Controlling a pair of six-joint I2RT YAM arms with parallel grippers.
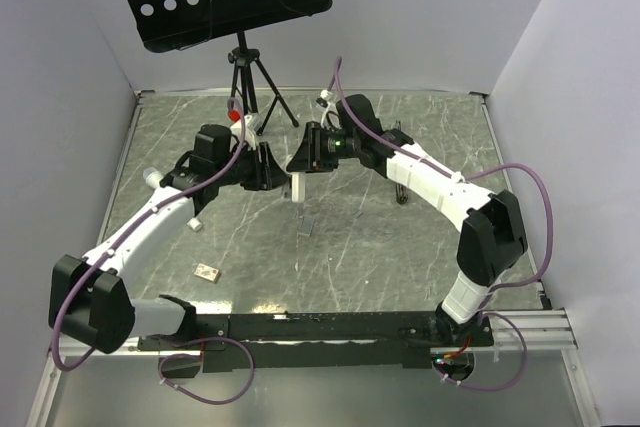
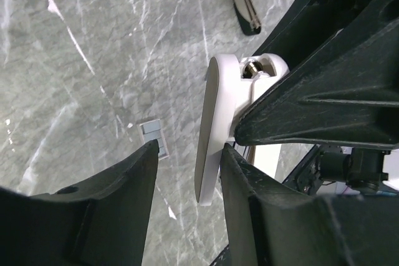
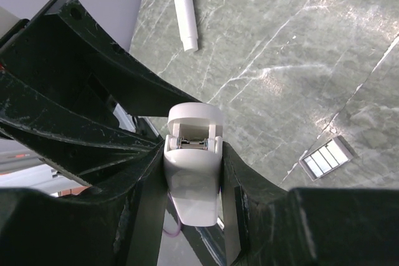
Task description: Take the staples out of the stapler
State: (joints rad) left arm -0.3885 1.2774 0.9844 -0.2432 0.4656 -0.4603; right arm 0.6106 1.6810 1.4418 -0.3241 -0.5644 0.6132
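Right claw (image 3: 193,175) around stapler (image 3: 194,123), staples (image 3: 326,157) apart.

stapler (image 3: 192,179): small, white, rounded; held up off the surface at mid-scene, its open end showing a metal channel.
staples (image 3: 325,157): short flat grey strip, lying on the surface just near of the stapler.

Bright, even light with soft shadows on the table (image 1: 400,247). Wrist views blur up close; pale glare streaks the stone, perhaps from overhead lamps.
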